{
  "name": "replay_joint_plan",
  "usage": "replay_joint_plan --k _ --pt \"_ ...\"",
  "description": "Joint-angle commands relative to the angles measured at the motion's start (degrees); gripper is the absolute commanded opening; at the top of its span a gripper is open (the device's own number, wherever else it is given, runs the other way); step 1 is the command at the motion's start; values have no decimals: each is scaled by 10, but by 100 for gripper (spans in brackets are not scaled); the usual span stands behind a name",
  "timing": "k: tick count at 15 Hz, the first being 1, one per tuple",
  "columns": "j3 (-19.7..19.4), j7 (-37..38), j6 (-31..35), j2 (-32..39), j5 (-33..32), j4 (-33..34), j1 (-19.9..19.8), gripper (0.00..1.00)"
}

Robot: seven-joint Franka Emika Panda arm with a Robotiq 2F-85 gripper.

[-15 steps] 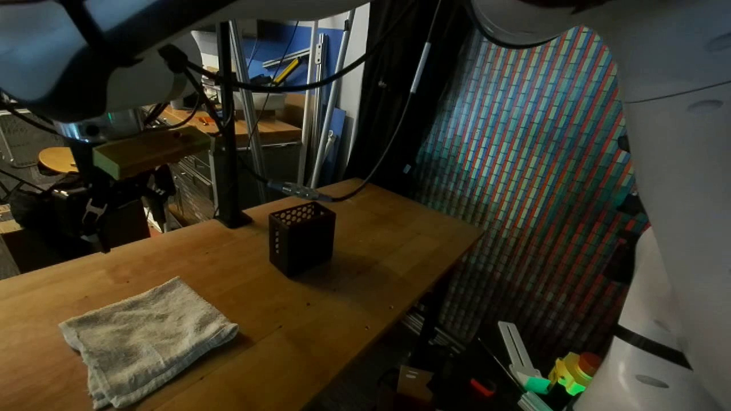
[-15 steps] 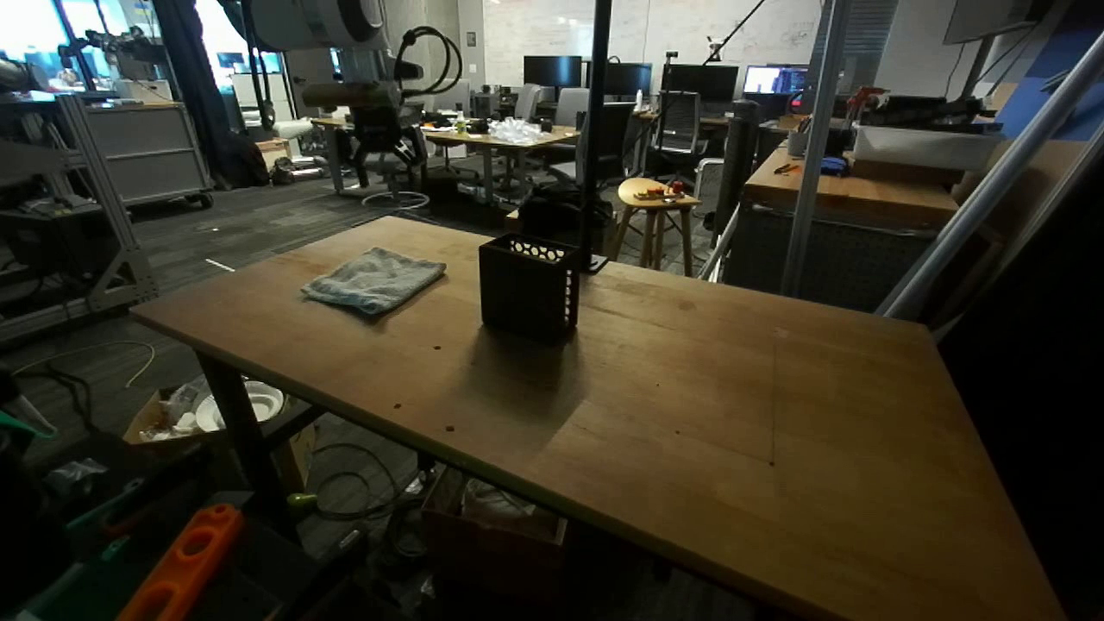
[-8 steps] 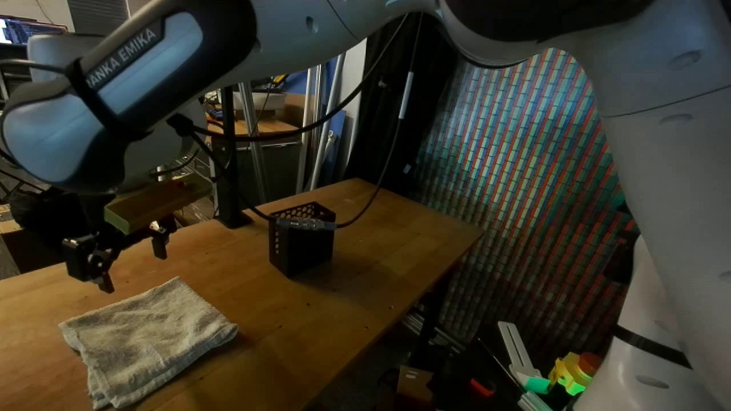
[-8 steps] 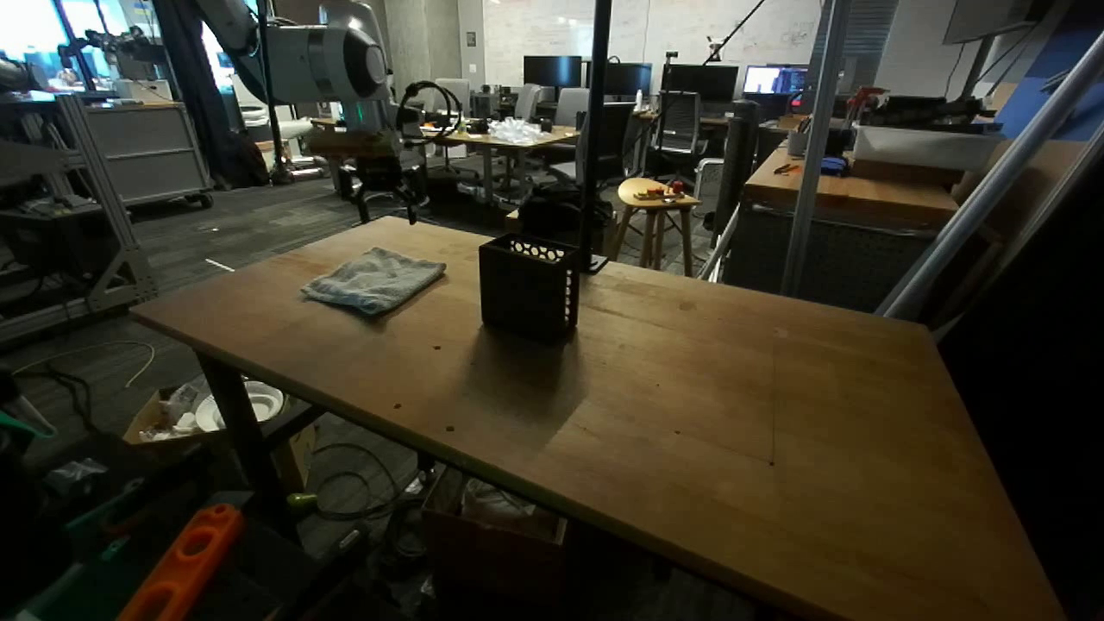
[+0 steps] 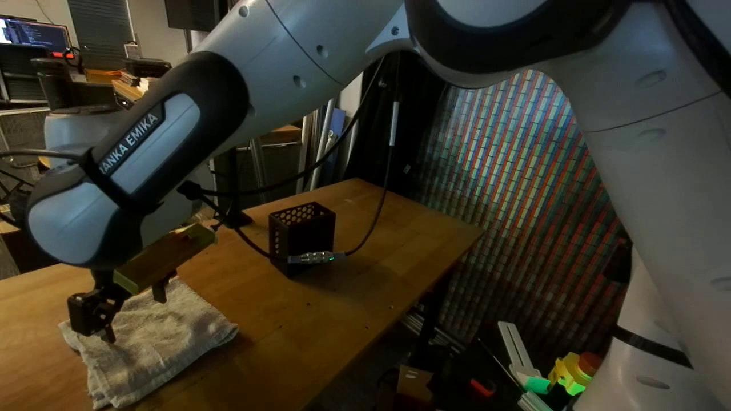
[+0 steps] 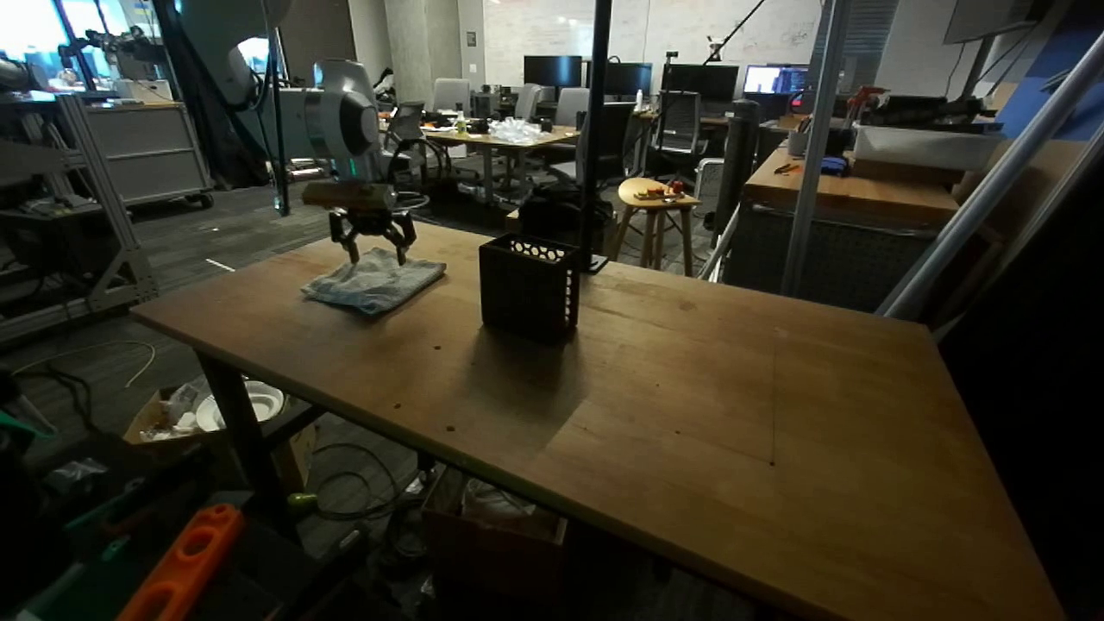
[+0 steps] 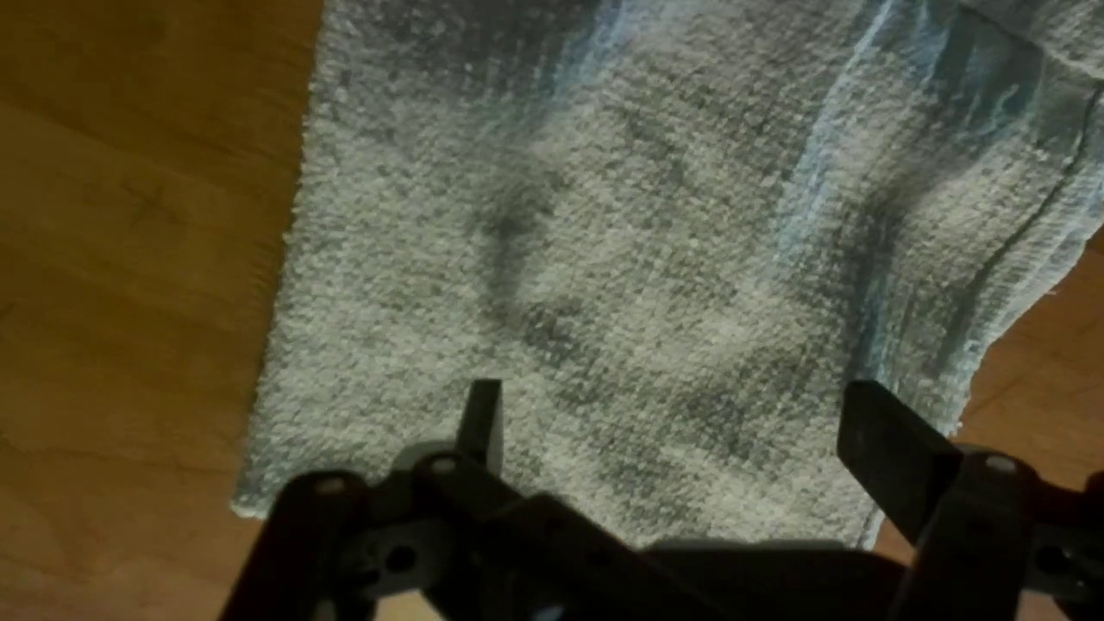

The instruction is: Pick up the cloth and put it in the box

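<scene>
A grey folded cloth lies flat on the wooden table in both exterior views [image 5: 177, 337] [image 6: 379, 289] and fills much of the wrist view [image 7: 604, 241]. A black box with honeycomb holes and an open top stands upright beside it [image 5: 308, 234] [image 6: 522, 289]. My gripper is open and empty, pointing down over the cloth in both exterior views [image 5: 134, 317] [image 6: 378, 258]. In the wrist view its two fingers are wide apart with cloth visible between them [image 7: 673, 405]. I cannot tell whether the fingertips touch the cloth. The inside bottom of the box is hidden.
The wooden table [image 6: 690, 388] carries cloth and box. A black vertical post [image 6: 597, 147] stands at the table's edge behind the box. A cable with a connector [image 5: 314, 258] hangs from my arm and crosses in front of the box in an exterior view.
My gripper has come down from well above the table to over the cloth, staying open. The arm's cable has sunk lower in front of the box. The cloth and box have not moved.
</scene>
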Motion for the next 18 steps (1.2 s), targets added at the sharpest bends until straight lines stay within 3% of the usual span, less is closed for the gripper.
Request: replay_joint_plan --k 1,5,6,8,16,18 --pt "-4 -5 40 27 9 2 14 100" --pt "-6 1 67 43 9 -8 24 100" --pt "-6 3 70 43 10 -13 27 75" --pt "-4 6 73 40 12 -19 32 66" --pt "21 5 70 -8 36 -49 41 5" --pt "28 3 58 -26 44 -54 41 0"
